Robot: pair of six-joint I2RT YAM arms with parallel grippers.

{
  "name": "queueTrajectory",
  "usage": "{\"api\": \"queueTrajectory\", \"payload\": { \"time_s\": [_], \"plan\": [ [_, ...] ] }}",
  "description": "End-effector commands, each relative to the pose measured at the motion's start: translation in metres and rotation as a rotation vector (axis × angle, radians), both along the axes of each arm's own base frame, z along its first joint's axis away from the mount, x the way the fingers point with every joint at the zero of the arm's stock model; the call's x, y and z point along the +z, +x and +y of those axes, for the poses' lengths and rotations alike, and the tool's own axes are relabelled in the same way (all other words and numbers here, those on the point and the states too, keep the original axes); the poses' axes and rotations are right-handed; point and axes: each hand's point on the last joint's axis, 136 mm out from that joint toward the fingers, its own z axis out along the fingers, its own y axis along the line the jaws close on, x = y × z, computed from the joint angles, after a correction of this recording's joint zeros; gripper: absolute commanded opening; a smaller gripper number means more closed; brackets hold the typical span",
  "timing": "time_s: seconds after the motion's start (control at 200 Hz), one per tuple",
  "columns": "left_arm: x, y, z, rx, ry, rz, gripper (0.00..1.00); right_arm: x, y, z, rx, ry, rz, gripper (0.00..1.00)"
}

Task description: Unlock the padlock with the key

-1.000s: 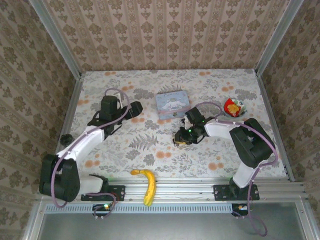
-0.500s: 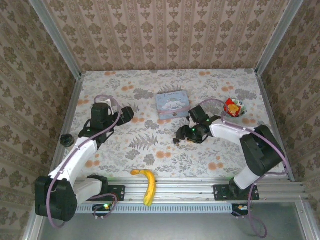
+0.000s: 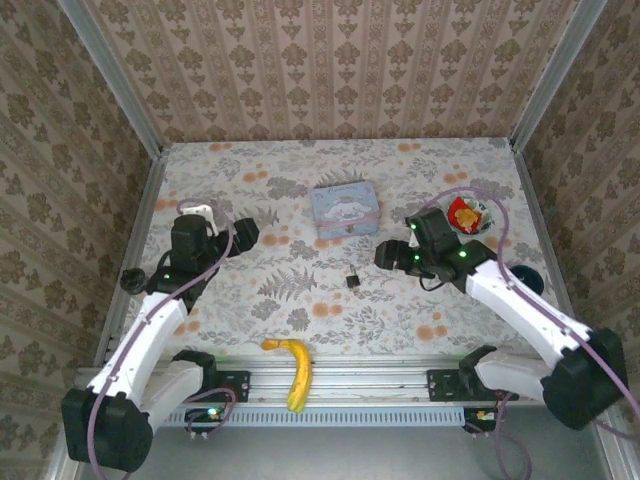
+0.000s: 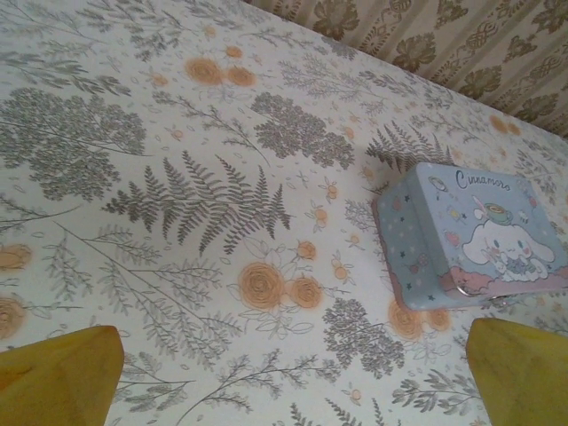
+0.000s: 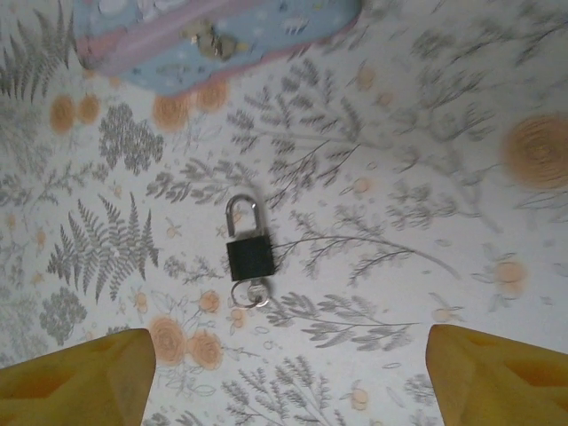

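My right arm has pulled back to the right since a second ago, letting go of the padlock [image 5: 248, 255], and the left arm has drawn back toward its own side. The padlock now lies flat and alone on the counter [image 3: 300, 180], just in front of the pale blue tin [image 5: 213, 35] and apart from it.

From the right wrist camera, its long axis runs straight away from me. The shackle [image 5: 241, 213] points toward the tin and a small ring [image 5: 248, 295] hangs at the near end. The right hand [image 5: 284, 373] hovers with its fingers spread wide and nothing between them, and the padlock sits ahead of the gap, a little left of centre. From above, the padlock lies to the left of that hand and slightly nearer the bases. The right hand is clearly the closer of the two.

The left hand [image 4: 288, 382] is also fully spread and empty. It looks across bare counter at the tin, well apart from the padlock.

I cannot tell whether the shackle is sprung or still seated. I also cannot make out the key itself, only the ring where it ought to hang. From above, the padlock is just a dark speck. A banana [image 3: 292, 370] lies at the near edge, out of the way.
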Motion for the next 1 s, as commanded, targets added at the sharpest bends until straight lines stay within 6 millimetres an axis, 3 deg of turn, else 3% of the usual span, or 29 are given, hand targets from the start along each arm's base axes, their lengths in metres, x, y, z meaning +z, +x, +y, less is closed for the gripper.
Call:
{"api": "queueTrajectory", "payload": {
  "time_s": [0.0, 0.045, 0.295, 0.59, 0.725, 0.89, 0.995],
  "plan": [
    [-0.001, -0.004, 0.015, 0.034, 0.077, -0.044, 1.0, 0.001, -0.011, -0.04, -0.099, -0.125, -0.044, 0.89],
    [0.0, -0.006, 0.017, 0.044, 0.079, -0.063, 1.0, 0.007, -0.013, -0.049, -0.128, -0.142, -0.086, 1.0],
    [-0.002, -0.007, 0.026, 0.085, 0.097, -0.159, 1.0, 0.029, -0.019, -0.086, -0.258, -0.193, -0.244, 1.0],
    [-0.011, 0.001, 0.053, 0.186, 0.266, -0.292, 1.0, 0.025, -0.017, -0.121, -0.406, -0.264, -0.331, 1.0],
    [-0.016, 0.004, 0.069, 0.219, 0.393, -0.327, 1.0, 0.028, -0.006, -0.124, -0.396, -0.293, -0.44, 1.0],
    [-0.025, 0.01, 0.091, 0.249, 0.455, -0.308, 1.0, 0.025, -0.001, -0.144, -0.501, -0.355, -0.527, 1.0],
    [-0.027, 0.013, 0.098, 0.253, 0.463, -0.311, 1.0, 0.028, 0.006, -0.14, -0.473, -0.364, -0.599, 1.0]
  ]
}}
